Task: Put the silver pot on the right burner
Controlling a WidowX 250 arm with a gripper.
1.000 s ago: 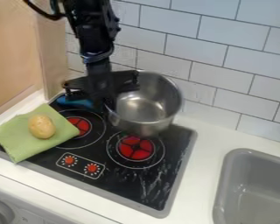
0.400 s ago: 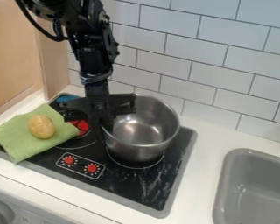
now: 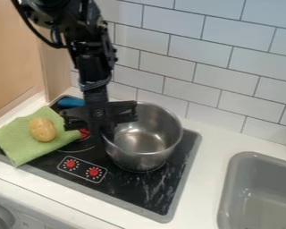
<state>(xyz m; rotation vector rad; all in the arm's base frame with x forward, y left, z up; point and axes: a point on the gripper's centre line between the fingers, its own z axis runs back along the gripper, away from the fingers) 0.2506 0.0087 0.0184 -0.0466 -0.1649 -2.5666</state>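
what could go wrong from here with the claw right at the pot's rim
The claw is right at the left rim of the silver pot, so pulling away might drag or tip it. If the arm swings left, it could knock the potato resting on the green cloth. That cloth overlaps the stovetop, so real heat might scorch it.

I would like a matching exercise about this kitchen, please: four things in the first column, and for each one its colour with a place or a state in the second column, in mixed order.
Column 1
1. Pot
2. Potato
3. Cloth
4. Sink

Column 2
A. Green, lying partly over the edge of the cooktop
B. Grey, set into the white counter
C. Silver, with its open top facing up
D. Yellowish brown, resting on soft fabric

Right pairs: 1-C, 2-D, 3-A, 4-B
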